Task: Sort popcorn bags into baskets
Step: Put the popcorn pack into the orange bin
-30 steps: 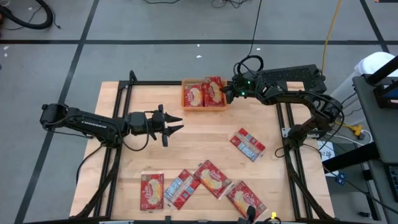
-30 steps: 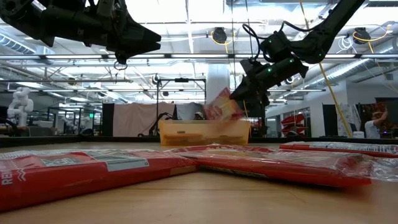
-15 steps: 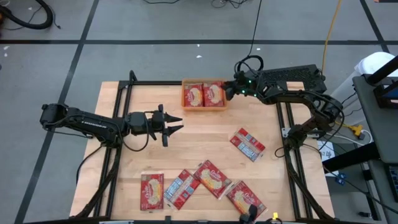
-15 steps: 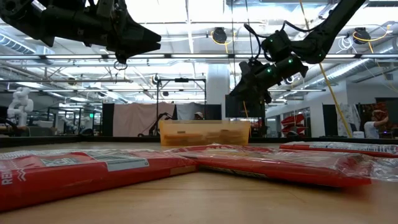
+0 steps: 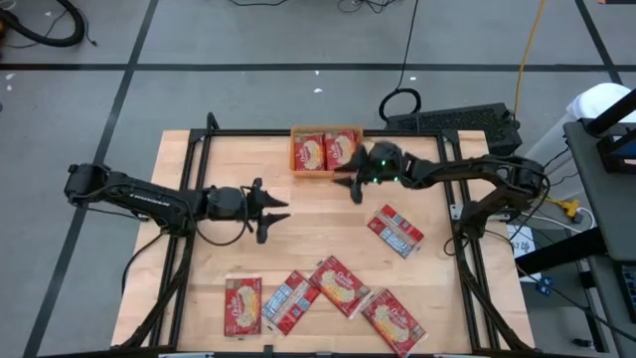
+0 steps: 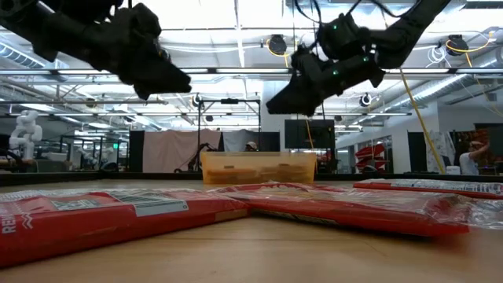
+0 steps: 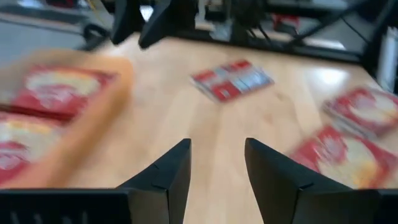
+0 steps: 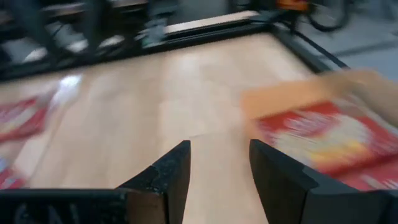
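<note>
Five popcorn bags (image 5: 396, 230) on wooden table (image 5: 308, 224)

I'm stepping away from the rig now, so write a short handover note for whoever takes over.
Right gripper: open, empty, in front of the orange basket.
Left gripper: open, empty, over mid-table.
Done: two popcorn bags lie side by side in the basket.
Left: five bags on the table, one alone on the right, four along the near edge.

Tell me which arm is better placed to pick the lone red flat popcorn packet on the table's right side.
Right: the empty open right gripper hangs nearer that red flat popcorn packet than the left gripper.
</note>
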Robot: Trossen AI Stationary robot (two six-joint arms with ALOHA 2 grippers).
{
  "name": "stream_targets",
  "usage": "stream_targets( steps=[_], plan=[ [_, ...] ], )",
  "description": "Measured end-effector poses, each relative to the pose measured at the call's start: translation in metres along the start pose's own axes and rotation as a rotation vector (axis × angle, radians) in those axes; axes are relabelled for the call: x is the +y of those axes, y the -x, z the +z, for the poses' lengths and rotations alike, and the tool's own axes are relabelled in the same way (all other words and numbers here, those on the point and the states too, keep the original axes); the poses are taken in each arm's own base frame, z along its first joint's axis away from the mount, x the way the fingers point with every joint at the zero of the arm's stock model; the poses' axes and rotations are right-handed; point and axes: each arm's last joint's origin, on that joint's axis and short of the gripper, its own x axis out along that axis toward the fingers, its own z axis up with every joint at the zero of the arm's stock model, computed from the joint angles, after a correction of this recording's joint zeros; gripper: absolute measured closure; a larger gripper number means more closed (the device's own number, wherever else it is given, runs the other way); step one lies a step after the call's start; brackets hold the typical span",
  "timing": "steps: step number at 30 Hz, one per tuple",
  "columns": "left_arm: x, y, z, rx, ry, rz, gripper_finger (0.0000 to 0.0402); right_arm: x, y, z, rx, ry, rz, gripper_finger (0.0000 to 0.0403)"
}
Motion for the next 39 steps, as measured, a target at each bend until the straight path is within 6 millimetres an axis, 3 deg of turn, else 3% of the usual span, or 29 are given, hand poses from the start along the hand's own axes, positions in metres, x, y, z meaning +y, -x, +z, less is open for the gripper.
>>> stream_targets(
  steps=[7, 13, 18, 22, 31, 35, 39],
  plan=[
    [-0.039, 0.010, -0.015, 0.111, 0.047, -0.159, 0.0193, 0.036, -0.007, -0.003, 0.015, 0.162, 0.109, 0.0247],
    [-0.068, 0.022, -0.022, 0.146, 0.153, -0.244, 0.0139, 0.048, -0.008, -0.004, 0.021, 0.191, 0.145, 0.0247],
    [-0.083, 0.021, -0.036, 0.209, 0.162, -0.260, 0.0131, 0.054, -0.009, -0.005, 0.022, 0.186, 0.161, 0.0247],
    [-0.098, 0.006, -0.047, 0.222, 0.132, -0.282, 0.0131, 0.060, -0.009, -0.005, 0.021, 0.185, 0.178, 0.0247],
    [-0.135, -0.043, -0.073, 0.312, -0.168, -0.251, 0.0131, 0.069, -0.010, -0.006, 0.019, 0.200, 0.155, 0.0247],
    [-0.130, -0.063, -0.090, 0.366, -0.195, -0.163, 0.0131, 0.071, -0.010, -0.006, 0.024, 0.199, 0.162, 0.0247],
    [-0.117, -0.074, -0.094, 0.394, -0.178, -0.073, 0.0131, 0.072, -0.010, -0.007, 0.027, 0.199, 0.166, 0.0247]
  ],
)
